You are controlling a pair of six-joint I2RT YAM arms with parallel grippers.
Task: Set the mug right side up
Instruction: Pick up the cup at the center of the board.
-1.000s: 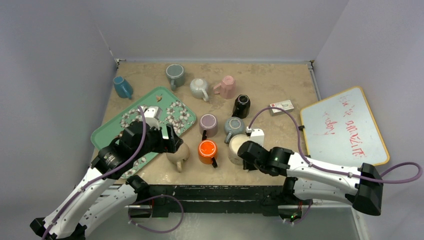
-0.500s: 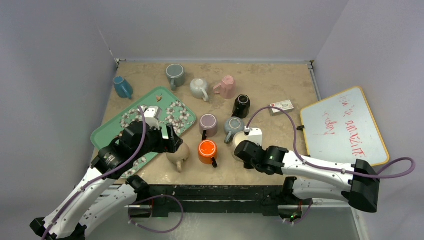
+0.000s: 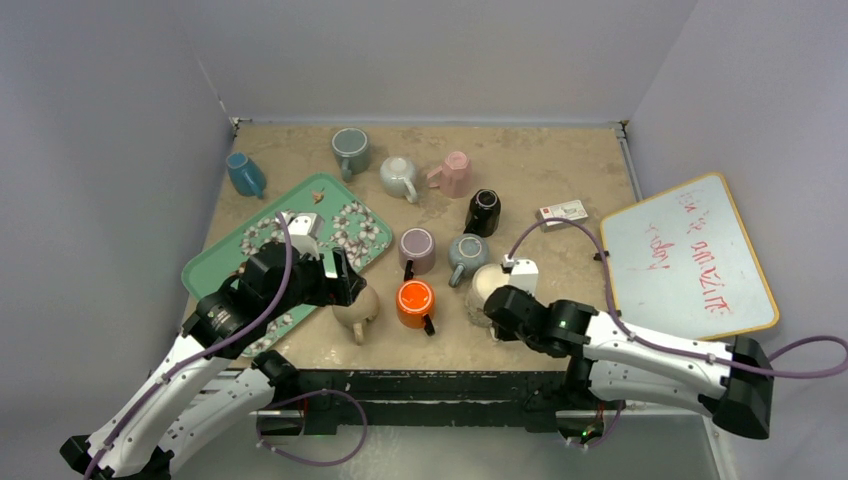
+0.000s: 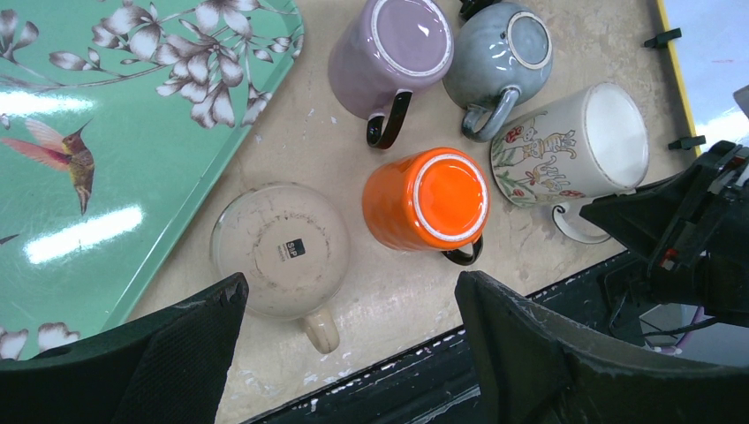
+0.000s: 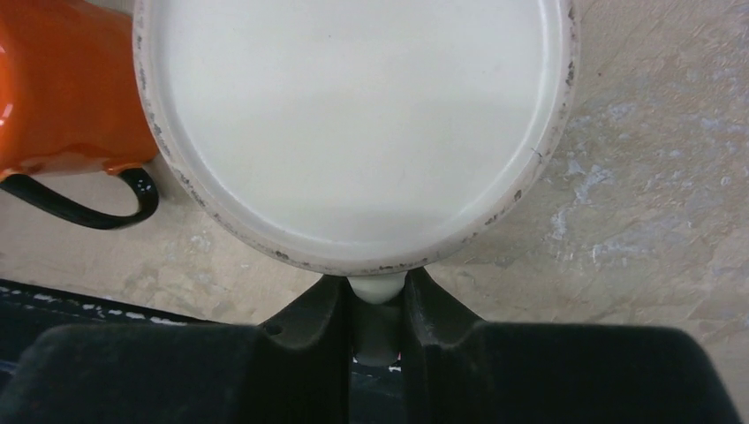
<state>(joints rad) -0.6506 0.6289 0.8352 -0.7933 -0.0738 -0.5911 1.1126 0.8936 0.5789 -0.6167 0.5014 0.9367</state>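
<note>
The cream mug (image 3: 487, 288) with the flower pattern stands on its mouth near the front edge of the worktop (image 3: 560, 170), just beside the orange mug (image 4: 428, 199), which is also turned down. In the right wrist view its flat, worn base faces the camera. The right pincer (image 5: 377, 305) is pressed together on the handle (image 5: 377, 287), which sticks out toward the robot. I think the handle is chosen because it gives a firm hold at the side, so that the wrist can lift the mug a little and roll it over without the fingers going under the rim.

The left pincer (image 4: 351, 290) is spread wide and holds nothing. It hovers above the beige mug (image 4: 281, 250), beside the edge of the green tray (image 3: 215, 265). It probably waits there so as not to stand in the way of the other arm.

Compared with one second before, the right fingers have closed: then they stood wider around the handle, now they pinch it. The right forearm has swung somewhat lower and more to the right, and the mug seems to sit slightly more to the right. It is not yet turned. The left arm has not moved
</note>
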